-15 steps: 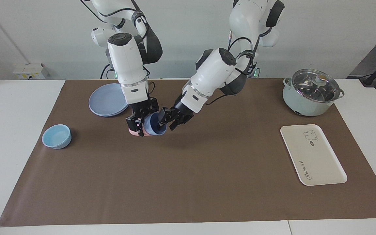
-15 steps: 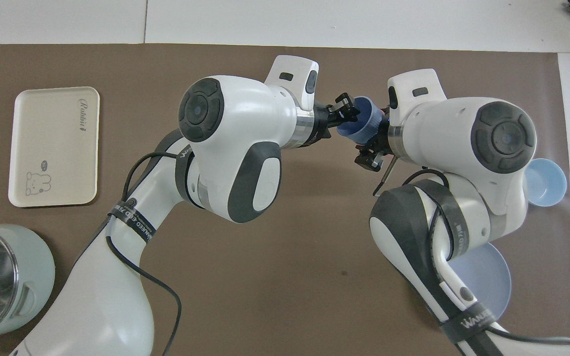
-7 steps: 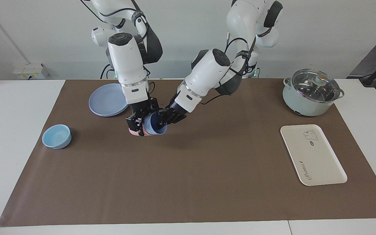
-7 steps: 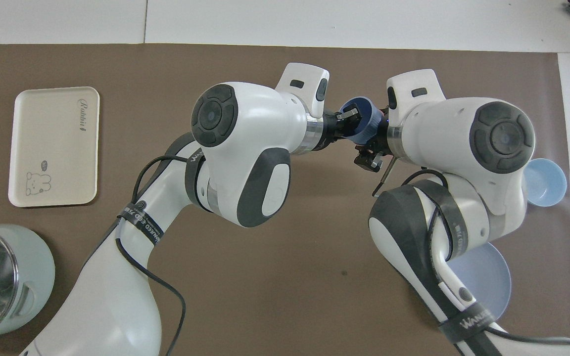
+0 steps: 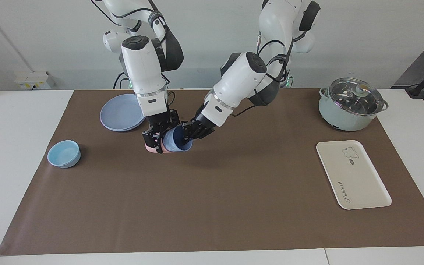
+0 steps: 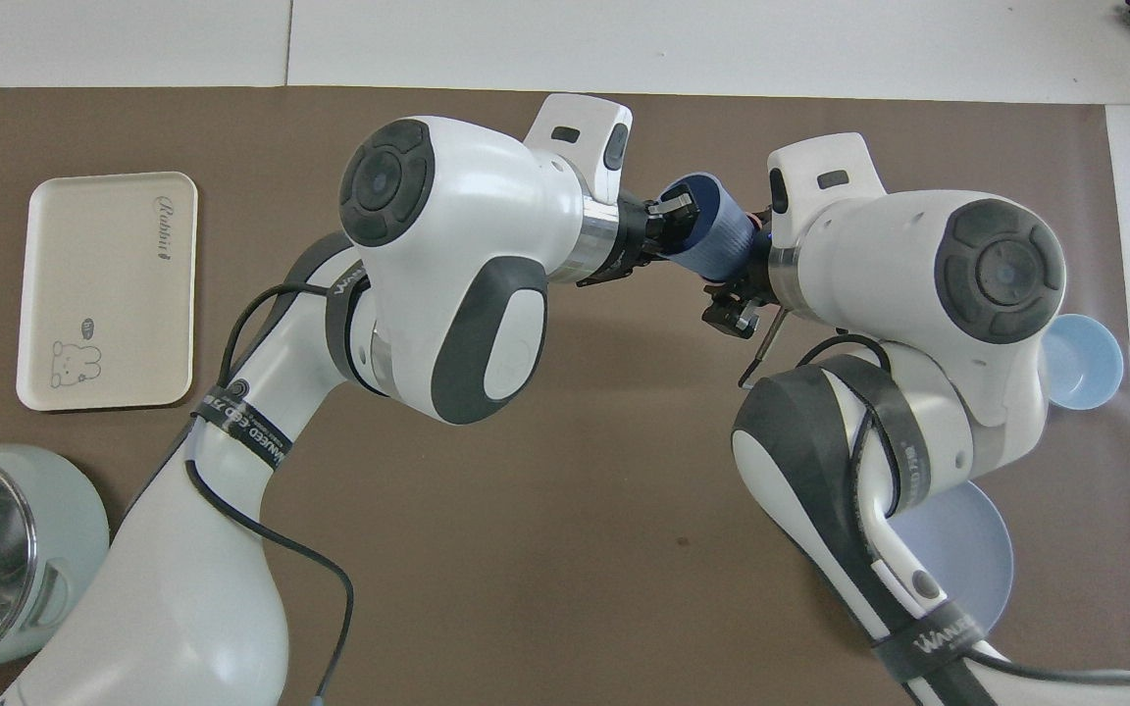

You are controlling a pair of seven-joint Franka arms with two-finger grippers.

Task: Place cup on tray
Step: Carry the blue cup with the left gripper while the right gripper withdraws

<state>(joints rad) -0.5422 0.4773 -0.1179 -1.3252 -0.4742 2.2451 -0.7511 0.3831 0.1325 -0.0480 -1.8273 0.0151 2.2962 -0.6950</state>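
Observation:
The periwinkle-blue cup (image 5: 177,142) lies tilted on its side in the air, nested in a salmon-pink tumbler (image 5: 151,148). My right gripper (image 5: 155,141) grips the pink tumbler and holds both a little above the brown mat. My left gripper (image 5: 187,133) is shut on the cup's rim, one finger inside the mouth. In the overhead view the cup (image 6: 714,240) shows between the left gripper (image 6: 675,214) and the right gripper (image 6: 737,299). The cream tray (image 5: 352,173) lies bare at the left arm's end of the table, and it also shows in the overhead view (image 6: 109,289).
A round periwinkle plate (image 5: 120,112) lies near the right arm's base. A light-blue bowl (image 5: 64,153) sits at the right arm's end of the mat. A pale-green pot with a glass lid (image 5: 352,104) stands nearer to the robots than the tray.
My left gripper went from open beside the cup's mouth to shut on its rim. It then drew back toward the left arm's end, and the cup slid further out of the pink tumbler.

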